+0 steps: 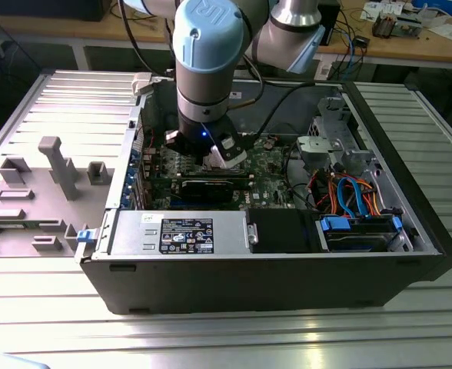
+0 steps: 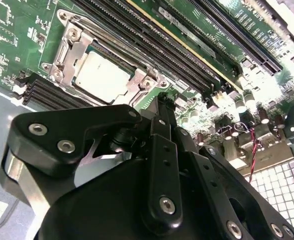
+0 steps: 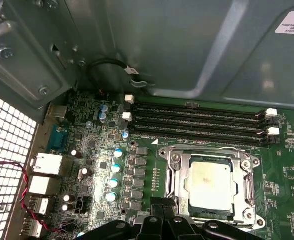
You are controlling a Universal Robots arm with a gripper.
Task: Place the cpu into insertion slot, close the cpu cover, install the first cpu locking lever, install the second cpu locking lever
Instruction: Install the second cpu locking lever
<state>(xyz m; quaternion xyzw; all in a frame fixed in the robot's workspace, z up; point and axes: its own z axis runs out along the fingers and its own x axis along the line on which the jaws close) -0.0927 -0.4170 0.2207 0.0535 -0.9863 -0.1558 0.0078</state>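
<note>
One cpu, seemingly under cpu cover.

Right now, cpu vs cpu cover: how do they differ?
The cpu is a solid square with a pale silver-grey top; the cpu cover is a shiny metal frame with a square window. The cpu shows through that window; the cover lies flat around it. Both sit at the insertion slot on the green motherboard, beside the black memory slots.

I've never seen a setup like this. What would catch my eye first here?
The big blue-and-grey robot arm reaching down into an open computer case. In both wrist views, a pale silver chip sits in its socket on the green circuit board, framed by a metal cover, beside long black memory slots.
</note>
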